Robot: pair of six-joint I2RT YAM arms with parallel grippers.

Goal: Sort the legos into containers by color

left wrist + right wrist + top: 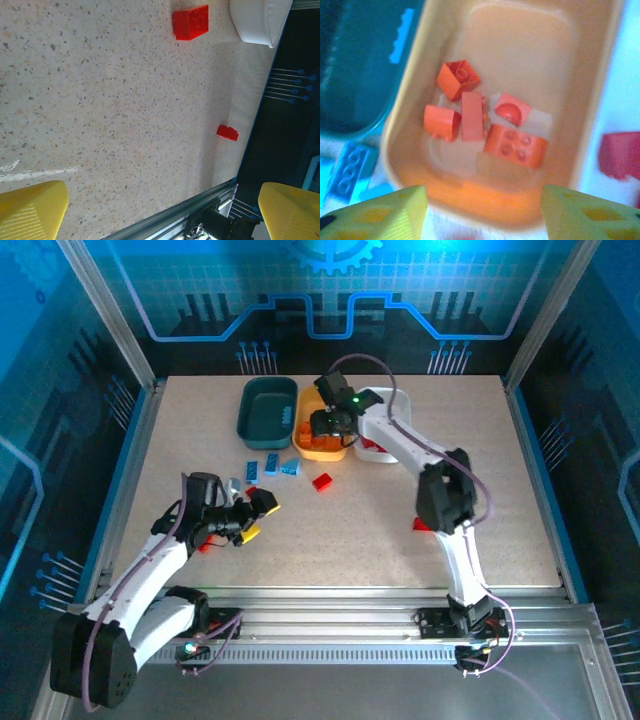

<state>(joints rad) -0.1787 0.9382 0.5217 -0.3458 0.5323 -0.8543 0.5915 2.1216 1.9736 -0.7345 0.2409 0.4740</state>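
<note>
The right tool (482, 215) hangs spread over the yellow-orange tray (595, 90) of 5 orange bricks (516, 145). The left tool (165, 210) gapes above the worktop (100, 100).

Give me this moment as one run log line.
right gripper: open above yellow-orange tray | orange legos: in tray | left gripper: open, empty, above table

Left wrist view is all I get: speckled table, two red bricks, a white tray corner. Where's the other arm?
Observer: The right gripper hovers, jaws open, over a yellow-orange plastic tray.
Operator: Anything in that tray?
Observer: Several small orange plastic bricks lie in it.
Operator: Any blue ones?
Observer: A few small blue plastic bricks lie on the table near a dark teal plastic tray.
</note>
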